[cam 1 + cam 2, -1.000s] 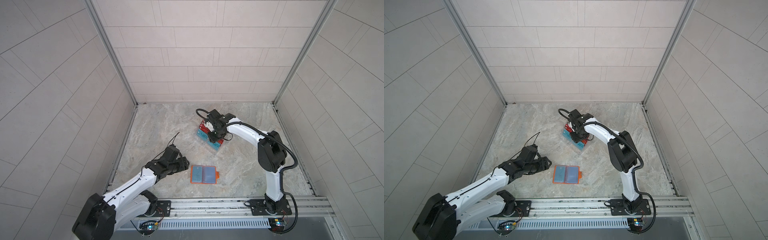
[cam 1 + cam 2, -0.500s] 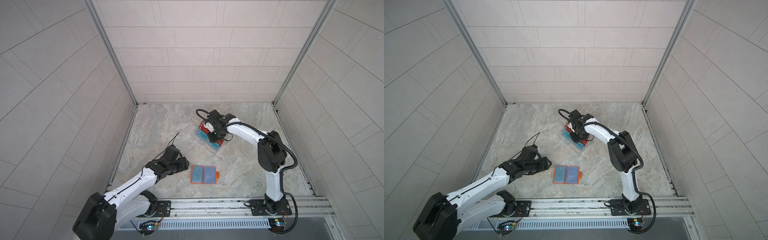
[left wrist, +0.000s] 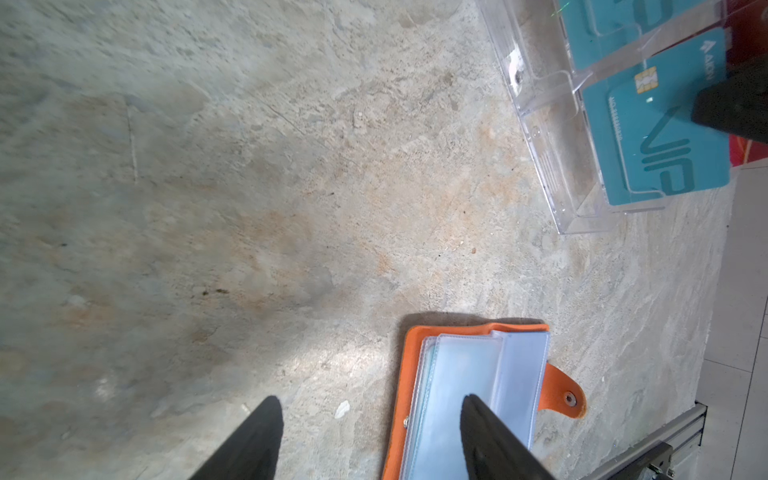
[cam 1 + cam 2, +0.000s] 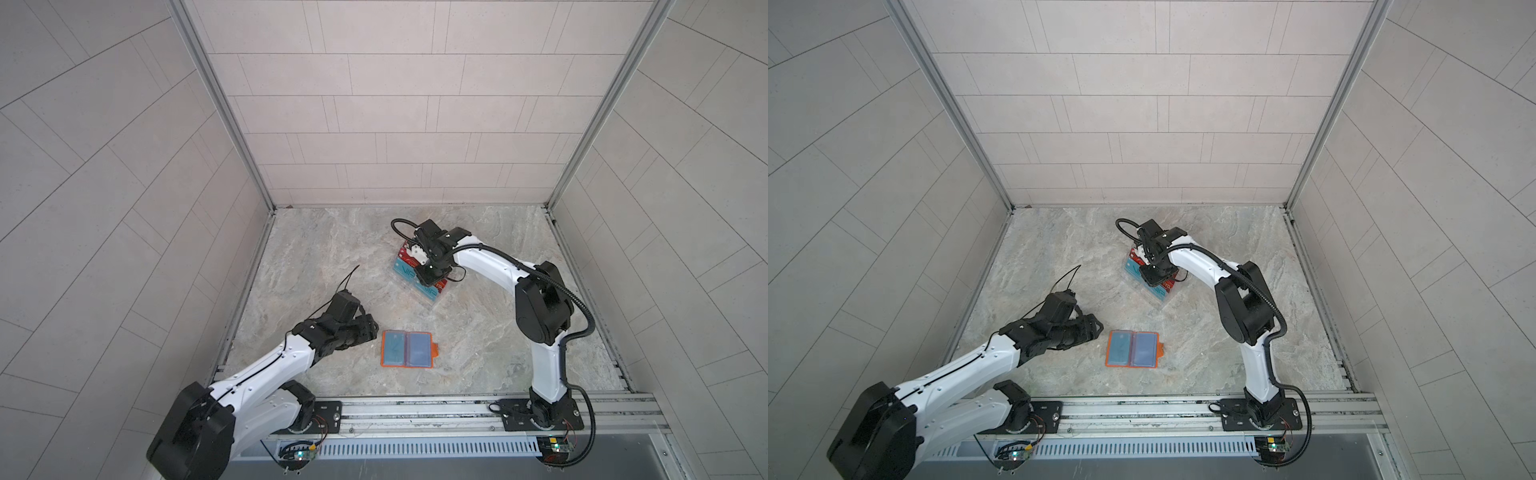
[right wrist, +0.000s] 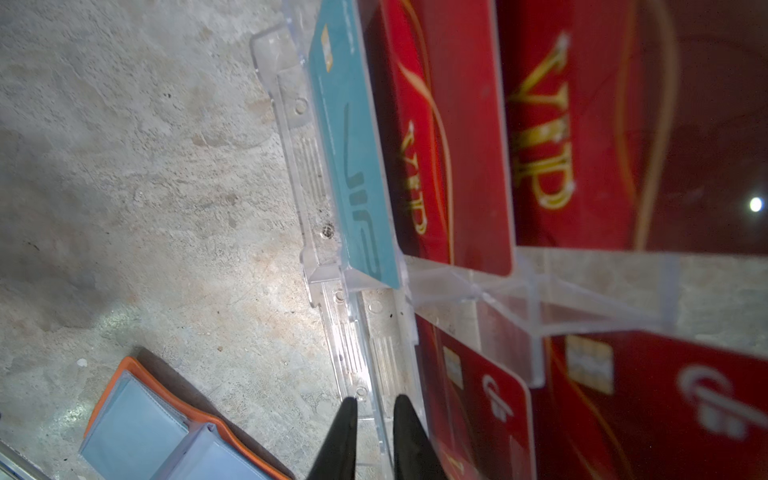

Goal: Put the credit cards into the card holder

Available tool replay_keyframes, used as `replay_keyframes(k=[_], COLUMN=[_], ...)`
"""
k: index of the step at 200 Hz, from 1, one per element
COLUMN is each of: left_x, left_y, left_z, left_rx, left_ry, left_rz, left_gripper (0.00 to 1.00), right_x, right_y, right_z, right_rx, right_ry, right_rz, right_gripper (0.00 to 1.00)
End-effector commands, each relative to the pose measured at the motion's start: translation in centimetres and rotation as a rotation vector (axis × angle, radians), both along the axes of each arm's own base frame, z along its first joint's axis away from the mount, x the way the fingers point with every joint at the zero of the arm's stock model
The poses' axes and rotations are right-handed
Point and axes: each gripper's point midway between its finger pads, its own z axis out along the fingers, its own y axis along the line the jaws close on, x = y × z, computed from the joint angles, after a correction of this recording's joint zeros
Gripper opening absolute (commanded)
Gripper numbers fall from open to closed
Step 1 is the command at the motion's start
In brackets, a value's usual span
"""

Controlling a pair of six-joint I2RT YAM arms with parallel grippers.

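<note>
The orange card holder (image 4: 407,349) (image 4: 1133,348) lies open on the stone floor, clear sleeves up, also seen in the wrist views (image 3: 465,361) (image 5: 137,419). Teal credit cards (image 4: 404,270) (image 3: 665,137) (image 5: 357,166) and red ones (image 5: 453,145) stand in a clear acrylic rack (image 3: 552,166) (image 5: 316,249). My right gripper (image 4: 430,277) (image 4: 1153,277) (image 5: 374,402) is down at the rack's front tier, jaws a narrow gap apart astride a thin pale edge; wall or card, I cannot tell. My left gripper (image 4: 371,328) (image 4: 1096,328) (image 3: 370,398) hangs open just left of the holder, holding nothing.
Tiled walls close in the floor on three sides. A metal rail (image 4: 415,409) with both arm bases runs along the front. Bare stone floor (image 4: 332,270) lies between the rack and the left wall. A cable loop (image 4: 399,226) sticks out behind the right wrist.
My right gripper's jaws have narrowed over the rack's front tier while the arm stayed nearly in place. The left arm and the card holder have not moved.
</note>
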Motion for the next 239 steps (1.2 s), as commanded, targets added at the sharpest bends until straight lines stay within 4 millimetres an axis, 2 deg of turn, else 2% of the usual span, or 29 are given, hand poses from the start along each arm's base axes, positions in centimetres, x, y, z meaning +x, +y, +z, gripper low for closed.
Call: replay_keyframes(k=[1, 98, 134, 177, 239], left_x=[0.3, 0.4, 0.5, 0.6, 0.8], left_y=[0.1, 0.1, -0.1, -0.2, -0.4], left_z=[0.3, 0.3, 0.4, 0.6, 1.4], left_rx=[0.006, 0.008, 0.002, 0.0, -0.013], left_ry=[-0.007, 0.0, -0.001, -0.005, -0.017], left_rz=[0.006, 0.006, 0.002, 0.002, 0.005], left_gripper=[0.72, 0.72, 0.71, 0.71, 0.71], right_x=[-0.9, -0.7, -0.2, -0.1, 0.6], right_y=[0.0, -0.3, 0.0, 0.2, -0.2], right_z=[-1.1, -0.4, 1.2, 2.3, 4.3], right_rx=[-0.02, -0.036, 0.002, 0.018, 0.024], right_ry=[0.039, 0.009, -0.03, -0.043, -0.093], right_rz=[0.049, 0.097, 0.108, 0.124, 0.13], right_gripper=[0.19, 0.11, 0.06, 0.01, 0.0])
